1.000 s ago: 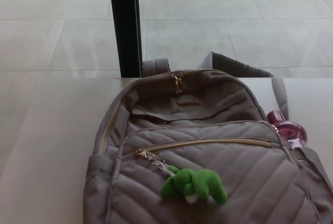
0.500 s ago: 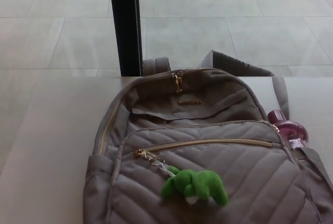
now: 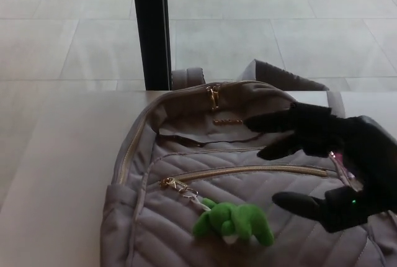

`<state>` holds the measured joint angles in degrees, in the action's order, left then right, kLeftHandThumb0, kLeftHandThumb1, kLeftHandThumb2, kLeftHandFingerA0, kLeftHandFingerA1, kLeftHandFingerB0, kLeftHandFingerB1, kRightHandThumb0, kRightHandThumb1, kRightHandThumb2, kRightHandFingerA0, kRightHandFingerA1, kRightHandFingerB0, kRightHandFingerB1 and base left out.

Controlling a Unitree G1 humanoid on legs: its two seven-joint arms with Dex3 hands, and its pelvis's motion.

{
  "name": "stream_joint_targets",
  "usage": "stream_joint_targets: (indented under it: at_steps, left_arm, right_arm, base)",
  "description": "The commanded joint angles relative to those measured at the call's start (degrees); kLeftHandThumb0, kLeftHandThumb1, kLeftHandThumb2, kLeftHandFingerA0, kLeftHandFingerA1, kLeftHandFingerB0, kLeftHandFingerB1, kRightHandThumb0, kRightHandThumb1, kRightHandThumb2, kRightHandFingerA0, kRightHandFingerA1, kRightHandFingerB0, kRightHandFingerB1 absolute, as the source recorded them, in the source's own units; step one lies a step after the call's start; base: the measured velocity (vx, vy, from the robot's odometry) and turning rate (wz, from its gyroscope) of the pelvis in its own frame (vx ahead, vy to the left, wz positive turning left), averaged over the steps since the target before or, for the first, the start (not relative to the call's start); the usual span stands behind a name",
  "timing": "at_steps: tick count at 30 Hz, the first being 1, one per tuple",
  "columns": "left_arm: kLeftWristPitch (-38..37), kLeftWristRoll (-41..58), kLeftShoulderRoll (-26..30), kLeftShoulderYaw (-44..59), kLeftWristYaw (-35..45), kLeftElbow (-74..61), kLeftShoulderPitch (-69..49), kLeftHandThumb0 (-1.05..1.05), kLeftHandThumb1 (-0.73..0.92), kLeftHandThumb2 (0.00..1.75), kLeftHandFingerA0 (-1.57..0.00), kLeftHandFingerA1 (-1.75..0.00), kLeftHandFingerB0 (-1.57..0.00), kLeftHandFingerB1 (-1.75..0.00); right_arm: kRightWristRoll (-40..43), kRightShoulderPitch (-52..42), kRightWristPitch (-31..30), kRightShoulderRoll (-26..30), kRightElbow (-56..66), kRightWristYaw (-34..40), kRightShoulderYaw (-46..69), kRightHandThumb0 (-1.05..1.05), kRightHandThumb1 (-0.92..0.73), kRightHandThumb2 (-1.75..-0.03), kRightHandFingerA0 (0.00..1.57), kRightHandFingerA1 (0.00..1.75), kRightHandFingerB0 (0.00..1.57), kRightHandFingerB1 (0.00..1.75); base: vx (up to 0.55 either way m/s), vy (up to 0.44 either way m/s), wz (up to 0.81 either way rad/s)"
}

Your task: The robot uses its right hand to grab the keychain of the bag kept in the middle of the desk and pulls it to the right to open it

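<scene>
**Right hand brought in over the bag**

Fingers [image 3: 276, 121] are spread, nothing held. The right hand [image 3: 335, 161], unseen a second ago, is held above the bag [image 3: 186, 149]. The green keychain [image 3: 232, 222] lies on the front pocket, long axis left-right, chained to the zipper pull [image 3: 167, 183].

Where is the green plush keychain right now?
In the head view, the green plush keychain lies on the grey backpack front, below the gold zipper, just left of the open right hand.
</scene>
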<state>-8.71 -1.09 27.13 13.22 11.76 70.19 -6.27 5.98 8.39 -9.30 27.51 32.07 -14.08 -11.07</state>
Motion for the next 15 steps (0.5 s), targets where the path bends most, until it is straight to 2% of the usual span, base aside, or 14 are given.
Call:
stream_joint_targets:
  at_steps: [1, 2, 3, 4, 5, 6, 7, 13, 15]
  left_arm:
    - [-3.6, 0.1, 1.4, -0.1, 0.5, 1.3, -0.3, -0.65, 0.69, 0.61, -0.55, -0.58, -0.45, -0.40]
    - [-3.7, 0.1, 1.4, -0.1, 0.5, 1.4, -0.2, -0.65, 0.69, 0.61, -0.55, -0.58, -0.45, -0.40]
    - [-4.2, -1.1, 1.6, -1.3, -0.3, 1.6, -0.4, -0.66, 0.70, 0.61, -0.55, -0.55, -0.44, -0.39]
    - [-4.0, -1.1, 1.6, -1.4, -0.6, 1.7, -0.3, -0.67, 0.70, 0.62, -0.56, -0.56, -0.44, -0.39]
    - [-3.7, -0.8, 1.5, -1.4, -0.4, 1.5, -0.3, -0.65, 0.55, 0.93, -0.50, -0.63, -0.37, -0.52]
    - [-3.6, -0.7, 1.5, -1.4, -0.4, 1.5, -0.3, -0.65, 0.55, 0.93, -0.50, -0.63, -0.37, -0.52]
    - [-3.2, -0.5, 1.5, -1.4, -0.4, 1.8, 0.0, -0.65, 0.69, 0.62, -0.57, -0.57, -0.44, -0.39]
    - [-5.0, -1.9, 2.2, -3.0, -0.6, 2.2, 0.0, -0.64, 0.71, 0.61, -0.59, -0.55, -0.48, -0.40]
    - [-4.6, -2.2, 2.3, -3.6, -1.3, 2.2, 0.1, -0.66, 0.70, 0.61, -0.63, -0.60, -0.51, -0.40]
  right_arm:
    - [-6.4, 1.7, -8.1, 2.4, 1.8, -2.1, -2.2, -0.56, -0.57, -0.57, 0.64, 0.67, 0.49, 0.40]
    - [-6.5, 1.7, -8.3, 2.4, 2.0, -2.2, -2.2, -0.56, -0.57, -0.57, 0.64, 0.67, 0.49, 0.40]
    - [-7.8, 1.1, -7.6, 2.8, 1.7, -2.1, -2.4, -0.56, -0.57, -0.58, 0.69, 0.74, 0.49, 0.40]
    - [-8.6, 0.9, -6.6, 2.9, 1.3, -2.1, -2.6, -0.59, -0.45, -0.85, 0.69, 0.80, 0.42, 0.54]
    - [-9.2, 0.6, -6.3, 3.2, 1.2, -2.1, -2.7, -0.59, -0.45, -0.85, 0.70, 0.80, 0.42, 0.54]
    - [-9.5, 0.5, -6.2, 3.3, 1.3, -2.2, -2.8, -0.59, -0.45, -0.85, 0.70, 0.80, 0.42, 0.54]
    - [-11.1, 0.3, -6.0, 3.6, 1.2, -2.2, -3.3, -0.61, -0.58, -0.58, 0.72, 0.71, 0.50, 0.41]
    - [-17.6, -0.7, -5.5, 3.8, 2.5, -1.6, -5.9, -0.68, -0.60, -0.59, 0.72, 0.72, 0.50, 0.42]
    - [-19.0, -0.8, -5.9, 3.4, 3.1, -1.6, -6.9, -0.68, -0.59, -0.59, 0.73, 0.73, 0.51, 0.44]
  base:
    - [0.00, 0.000, 0.00]
    - [0.00, 0.000, 0.00]
    - [0.00, 0.000, 0.00]
    - [0.00, 0.000, 0.00]
    - [0.00, 0.000, 0.00]
    - [0.00, 0.000, 0.00]
    - [0.00, 0.000, 0.00]
    - [0.00, 0.000, 0.00]
    - [0.00, 0.000, 0.00]
